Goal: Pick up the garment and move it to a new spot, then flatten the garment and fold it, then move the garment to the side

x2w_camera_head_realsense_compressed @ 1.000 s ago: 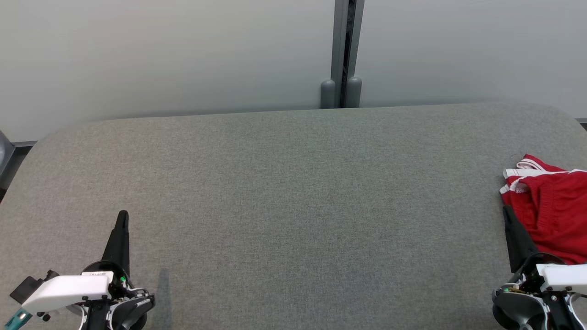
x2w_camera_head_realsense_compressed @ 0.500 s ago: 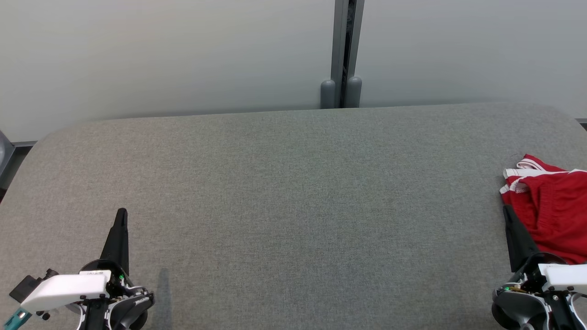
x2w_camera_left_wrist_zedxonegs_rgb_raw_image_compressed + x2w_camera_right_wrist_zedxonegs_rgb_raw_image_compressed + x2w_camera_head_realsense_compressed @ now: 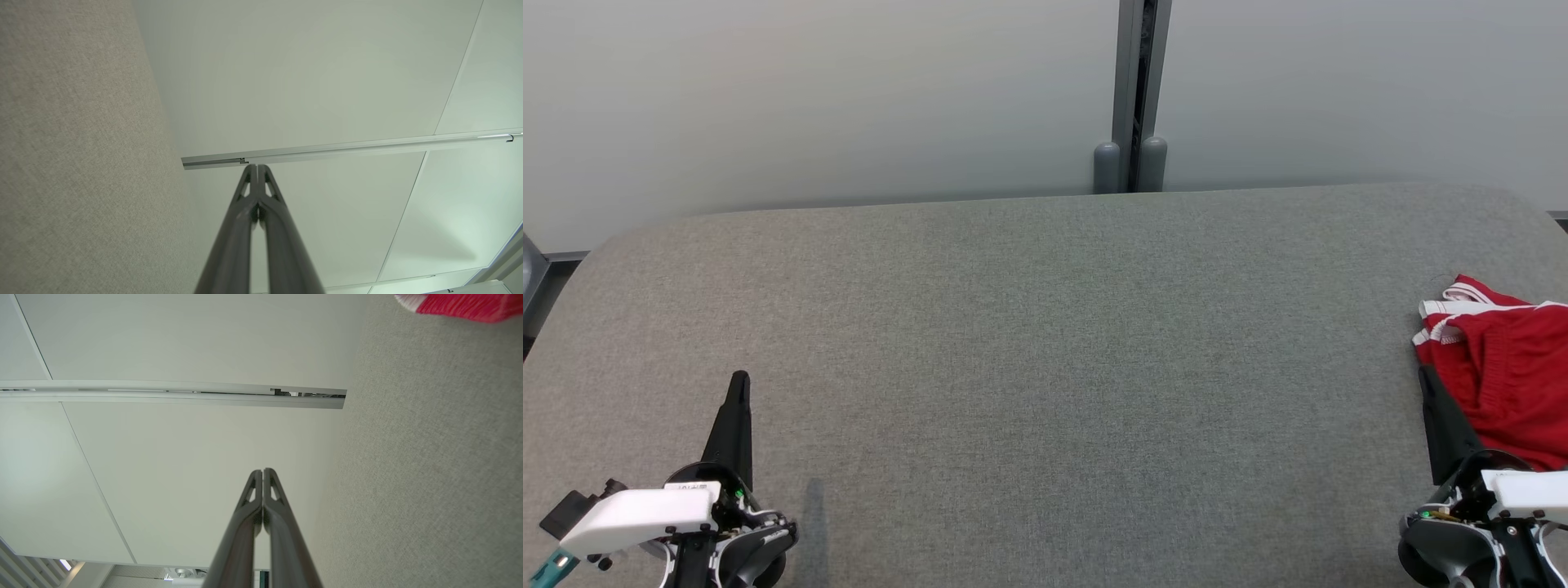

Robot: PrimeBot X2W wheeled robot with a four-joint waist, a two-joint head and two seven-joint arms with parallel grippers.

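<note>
Lying in a bunch at the right edge of the gray table, the red garment is just beside the right gripper. Both the right gripper and the left gripper are squeezed closed, holding nothing.

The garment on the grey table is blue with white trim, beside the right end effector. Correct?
No: the head view shows the garment is red, not blue, with white trim, beside the right end effector on the grey table.
</note>
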